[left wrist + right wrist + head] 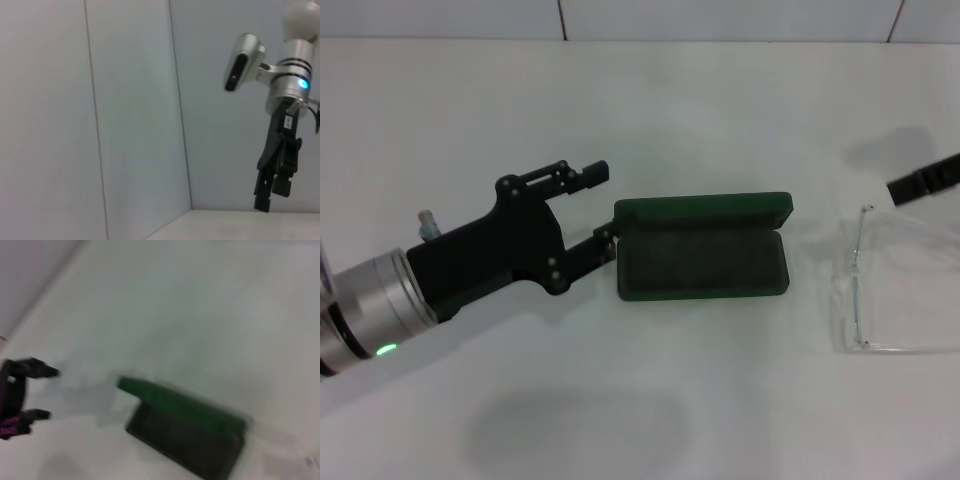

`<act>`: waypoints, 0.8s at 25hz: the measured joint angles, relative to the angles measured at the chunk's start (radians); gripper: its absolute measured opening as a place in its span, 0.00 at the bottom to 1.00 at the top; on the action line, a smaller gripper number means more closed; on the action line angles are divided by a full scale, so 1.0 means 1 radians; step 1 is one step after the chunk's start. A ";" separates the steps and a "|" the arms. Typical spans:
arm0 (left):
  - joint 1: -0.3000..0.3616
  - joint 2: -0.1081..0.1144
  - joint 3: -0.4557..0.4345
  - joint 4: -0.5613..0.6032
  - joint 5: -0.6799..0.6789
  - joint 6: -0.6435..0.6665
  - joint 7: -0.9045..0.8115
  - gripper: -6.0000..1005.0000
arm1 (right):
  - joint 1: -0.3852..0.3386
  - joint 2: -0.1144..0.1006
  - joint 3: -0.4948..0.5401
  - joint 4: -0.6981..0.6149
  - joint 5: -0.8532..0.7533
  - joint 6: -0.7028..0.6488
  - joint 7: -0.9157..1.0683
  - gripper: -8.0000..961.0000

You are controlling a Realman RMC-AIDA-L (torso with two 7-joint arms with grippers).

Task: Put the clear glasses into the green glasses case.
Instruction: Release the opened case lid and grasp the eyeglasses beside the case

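The green glasses case (705, 245) lies open mid-table, its lid raised along the far side and its dark lining facing up; the right wrist view shows the case (186, 426) too. My left gripper (603, 205) is open just left of the case, its nearer fingertip (605, 238) right by the case's left end. The same left gripper (36, 392) appears open in the right wrist view. The clear glasses (853, 290) rest on the table right of the case, arms pointing right. My right gripper (920, 183) hovers above their far side, also seen as the right gripper (270, 192) in the left wrist view.
The white table (650, 110) runs back to a tiled wall (720, 18). The left arm's silver wrist (365, 305) reaches in from the lower left.
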 joint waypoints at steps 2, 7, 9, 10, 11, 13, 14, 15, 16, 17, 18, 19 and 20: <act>-0.004 0.000 0.002 -0.011 0.009 0.000 0.008 0.53 | 0.038 -0.004 -0.003 0.006 -0.068 -0.037 0.058 0.82; -0.022 -0.001 0.003 -0.022 0.046 0.000 0.011 0.53 | 0.095 -0.003 -0.017 0.040 -0.192 -0.071 0.144 0.81; -0.035 -0.001 0.006 -0.031 0.053 -0.003 0.011 0.53 | 0.113 -0.001 -0.042 0.071 -0.211 -0.069 0.173 0.81; -0.043 -0.001 0.008 -0.039 0.053 -0.005 0.012 0.53 | 0.119 0.001 -0.055 0.085 -0.216 -0.065 0.183 0.81; -0.052 -0.001 0.010 -0.046 0.053 -0.006 0.012 0.53 | 0.124 0.004 -0.070 0.099 -0.220 -0.060 0.193 0.81; -0.072 -0.001 0.012 -0.064 0.056 -0.009 0.012 0.53 | 0.133 0.019 -0.098 0.123 -0.242 -0.045 0.202 0.81; -0.081 -0.001 0.012 -0.072 0.060 -0.011 0.012 0.53 | 0.138 0.028 -0.113 0.137 -0.257 -0.036 0.205 0.81; -0.087 -0.001 0.012 -0.077 0.063 -0.012 0.013 0.53 | 0.143 0.038 -0.127 0.148 -0.275 -0.021 0.206 0.81; -0.092 -0.001 0.012 -0.082 0.066 -0.014 0.015 0.53 | 0.148 0.048 -0.141 0.157 -0.291 -0.008 0.207 0.81; -0.095 -0.002 0.012 -0.085 0.067 -0.018 0.018 0.53 | 0.154 0.058 -0.160 0.166 -0.309 0.015 0.209 0.81; -0.097 -0.002 0.012 -0.088 0.068 -0.023 0.020 0.53 | 0.159 0.064 -0.171 0.175 -0.320 0.032 0.211 0.81; -0.103 -0.003 0.012 -0.093 0.070 -0.029 0.021 0.53 | 0.164 0.070 -0.181 0.184 -0.331 0.049 0.213 0.81; -0.108 -0.004 0.012 -0.097 0.071 -0.032 0.021 0.53 | 0.170 0.076 -0.187 0.200 -0.340 0.065 0.215 0.81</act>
